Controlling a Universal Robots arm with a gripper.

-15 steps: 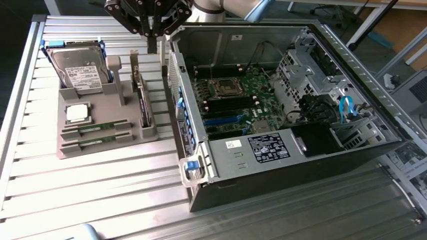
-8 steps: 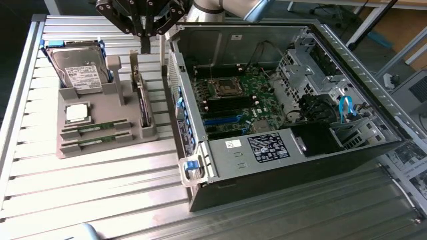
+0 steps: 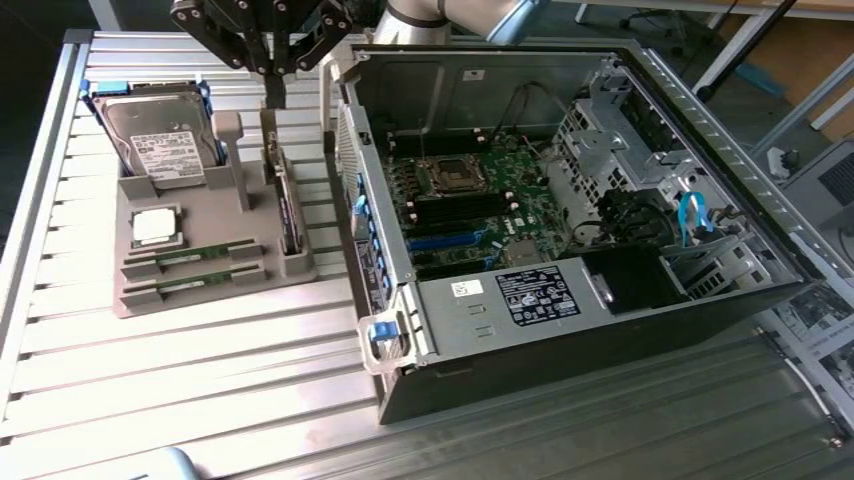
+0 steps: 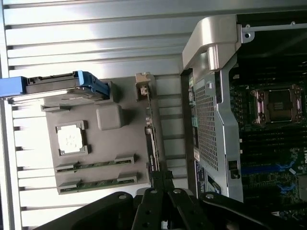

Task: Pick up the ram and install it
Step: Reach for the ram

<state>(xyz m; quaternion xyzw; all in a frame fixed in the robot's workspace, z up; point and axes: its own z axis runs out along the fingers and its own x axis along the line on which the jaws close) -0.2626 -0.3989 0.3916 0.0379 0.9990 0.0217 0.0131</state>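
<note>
Slatted metal bench [image 3: 200,380], grey holder [image 3: 214,215] on it, open case [image 3: 561,365] just beside on the exterior view's right. Ram [image 3: 187,256]: two green sticks lying in parallel slots at the holder's near end, close to the processor [image 3: 155,226]; neither is lifted and both are well apart from the case. Drive [image 3: 160,145] stands at the holder's far end, and a dark card [image 3: 286,205] sits on edge along the side nearest the case. Pincer [image 3: 274,92] hangs above the holder, jaws fully closed, nothing between them, touching nothing. Step in hand, as I judge it: the approach to a stick. To do it well the jaws would need to part before any descent, since closed tips would only press on the board. Turn the wrist so the fingers close across the stick's thin faces, not along its length. Aim at mid-length for a level lift. Come down plumb, because the second stick and the processor lie close and a slanted entry could nudge either. Draw straight up out of the slot. Pass well clear of the upright card.
</note>
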